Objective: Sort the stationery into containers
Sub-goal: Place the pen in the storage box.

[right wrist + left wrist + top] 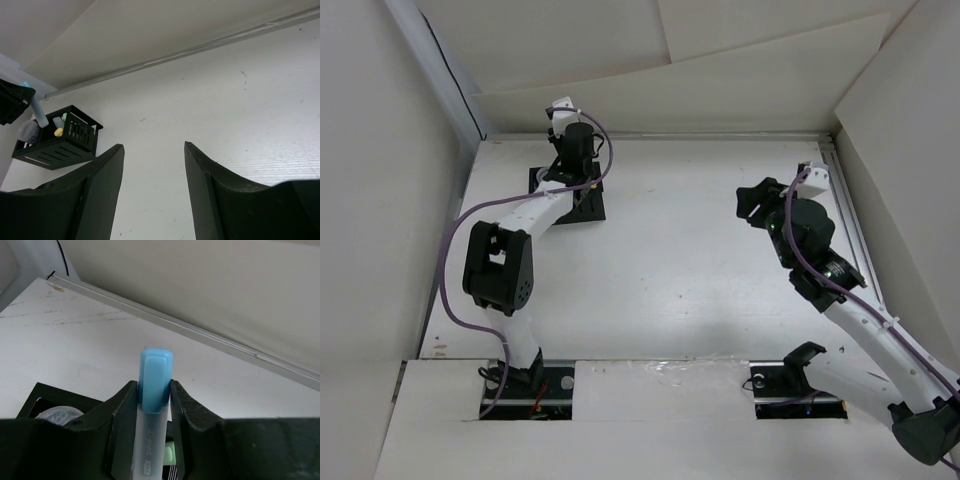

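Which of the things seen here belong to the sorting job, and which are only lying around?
Job: blue-capped marker in the left gripper; black organizer; yellow stick and round greyish piece inside it.
Not the job: metal strip along the white table; purple cable.

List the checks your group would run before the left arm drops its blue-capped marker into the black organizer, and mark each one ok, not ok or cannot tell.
1. Grip: the left claw pinches the marker at its blue cap: ok.
2. Position: the marker hangs over the organizer: ok.
3. Which compartment lies beneath the marker: cannot tell.
4. Room inside: a yellow marker and a round piece sit in the organizer. Whether there is space for another: cannot tell.
5. Other arm out of the way: the right claw is open, empty and well off to the side of the organizer: ok.
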Robot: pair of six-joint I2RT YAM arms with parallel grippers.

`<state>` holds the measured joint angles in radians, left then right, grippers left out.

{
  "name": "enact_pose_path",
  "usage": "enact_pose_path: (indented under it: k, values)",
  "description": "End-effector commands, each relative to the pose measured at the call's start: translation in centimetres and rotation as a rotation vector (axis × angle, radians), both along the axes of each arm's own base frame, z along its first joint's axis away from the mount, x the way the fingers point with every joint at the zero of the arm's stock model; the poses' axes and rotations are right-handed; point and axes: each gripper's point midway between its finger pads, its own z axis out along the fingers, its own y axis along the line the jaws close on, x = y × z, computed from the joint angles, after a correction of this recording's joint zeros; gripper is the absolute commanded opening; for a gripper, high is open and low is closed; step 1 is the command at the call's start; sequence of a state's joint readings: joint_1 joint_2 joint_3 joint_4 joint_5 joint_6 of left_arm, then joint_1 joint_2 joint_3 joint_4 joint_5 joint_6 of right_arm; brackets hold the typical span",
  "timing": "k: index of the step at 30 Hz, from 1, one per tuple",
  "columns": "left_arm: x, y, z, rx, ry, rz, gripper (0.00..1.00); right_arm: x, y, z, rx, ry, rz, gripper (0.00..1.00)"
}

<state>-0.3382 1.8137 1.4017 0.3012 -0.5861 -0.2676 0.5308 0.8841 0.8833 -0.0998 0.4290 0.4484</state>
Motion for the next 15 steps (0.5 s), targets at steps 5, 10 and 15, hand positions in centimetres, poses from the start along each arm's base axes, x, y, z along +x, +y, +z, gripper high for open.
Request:
enact_pose_path:
  k: [5, 10, 15]
  values:
    - [0.3, 1.4, 2.2, 0.029, -0.096, 0.081, 0.25, 0.3, 0.2, 1.2, 0.022, -0.035, 0.004, 0.58]
    - [0.0, 1.8, 1.2, 0.037, -0.102, 0.102, 0.25, 0.3, 0.2, 1.4, 0.027, -0.043, 0.004, 0.58]
    - [-0.1, 1.9, -0.6, 0.055, -0.080, 0.099, 0.25, 0.3, 0.2, 1.4, 0.027, -0.043, 0.004, 0.58]
